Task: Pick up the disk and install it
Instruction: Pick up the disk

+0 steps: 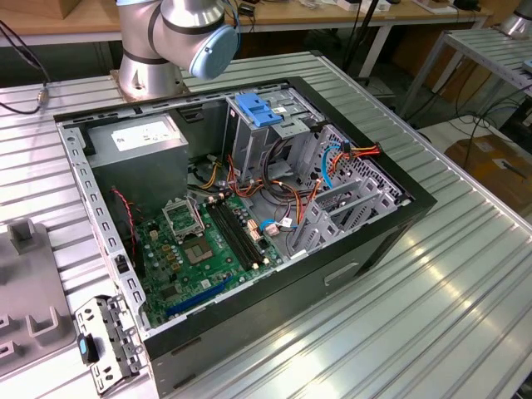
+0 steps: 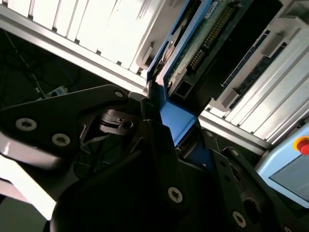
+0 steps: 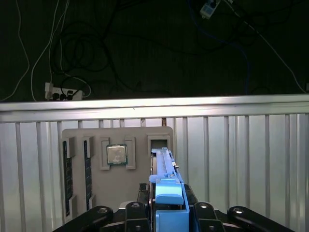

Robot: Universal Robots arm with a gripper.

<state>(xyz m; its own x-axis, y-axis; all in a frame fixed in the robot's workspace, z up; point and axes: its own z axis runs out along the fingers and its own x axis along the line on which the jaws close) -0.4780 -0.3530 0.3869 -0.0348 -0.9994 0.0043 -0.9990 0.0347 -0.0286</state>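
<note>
Disk [image 3: 165, 166] stands on edge at its slot [image 3: 159, 143] in the grey tray [image 3: 120, 183], jaws closed on its blue rails [image 3: 169, 200]. Best lifted straight and upright, so the rails clear the slot walls cleanly.

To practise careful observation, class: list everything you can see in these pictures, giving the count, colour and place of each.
table: one, silver, under the case
computer case: one, black, open on the table
motherboard: one, green, inside the case
power supply box: one, grey, inside the case
drive cage: one, grey with blue handle, inside the case
tray: one, grey, on the table
processor chip: one, silver, in the tray
memory sticks: two, dark, in the tray beside the chip
disk: one, blue-railed, gripped by the tool
arm: one, grey with blue cap, by the case
tool: one, black, shut on the disk
</note>
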